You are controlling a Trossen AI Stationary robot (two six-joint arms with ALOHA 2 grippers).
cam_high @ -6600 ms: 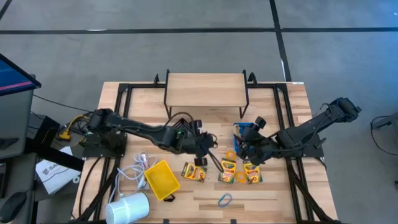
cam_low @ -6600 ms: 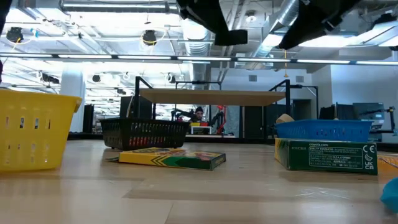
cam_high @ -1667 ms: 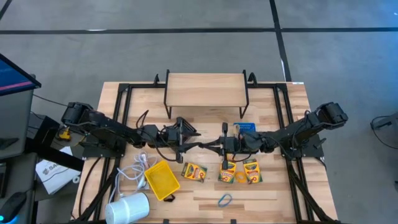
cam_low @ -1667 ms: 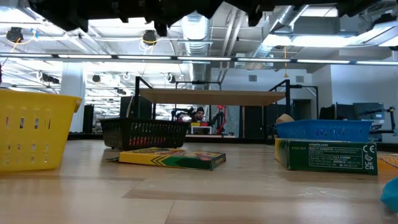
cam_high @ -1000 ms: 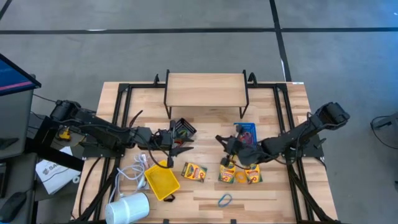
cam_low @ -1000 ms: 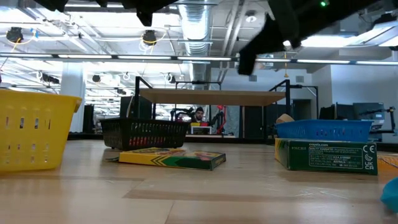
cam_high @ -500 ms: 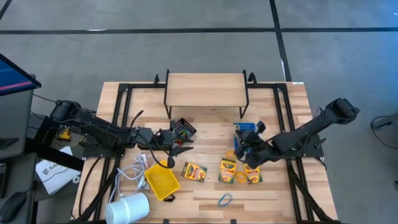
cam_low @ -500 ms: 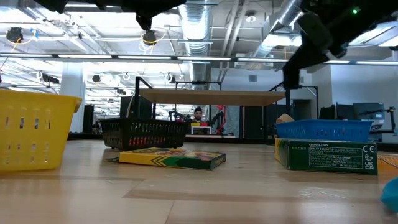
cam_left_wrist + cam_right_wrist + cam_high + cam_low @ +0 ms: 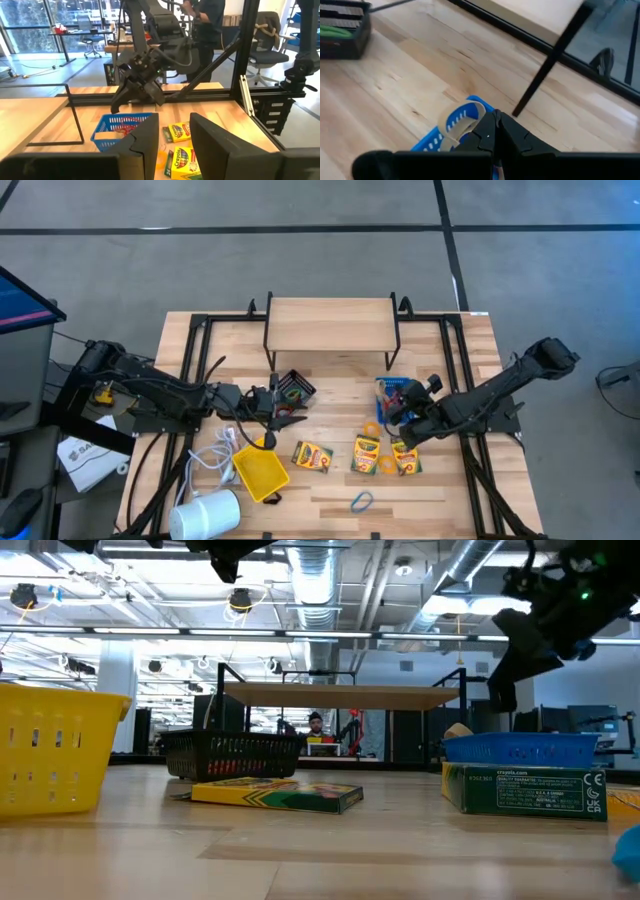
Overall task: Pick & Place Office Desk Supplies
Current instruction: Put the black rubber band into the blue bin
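Note:
Three yellow-and-green crayon boxes (image 9: 312, 455) (image 9: 367, 455) (image 9: 405, 458) lie flat on the table's near middle. An orange ring (image 9: 372, 429) and a blue ring (image 9: 361, 501) lie loose near them. My right gripper (image 9: 495, 131) is shut and hovers over the blue bin (image 9: 398, 393), in which a tan band (image 9: 462, 112) stands above the rim; I see nothing between the fingers. Beside the black bin (image 9: 294, 388), my left gripper (image 9: 175, 137) stands open in the air with an empty gap. The yellow bin (image 9: 260, 468) sits at the near left.
A low wooden shelf on black legs (image 9: 332, 325) spans the far middle. A white coiled cable (image 9: 215, 452) and a white cylinder (image 9: 205, 515) lie at the near left corner. Black frame rails (image 9: 195, 360) run along both sides. A person stands beyond the table (image 9: 205, 20).
My right gripper, now shut, has drawn back from above the table's middle toward the right edge and now hangs over the blue bin. Boxes, rings and bins have stayed in place.

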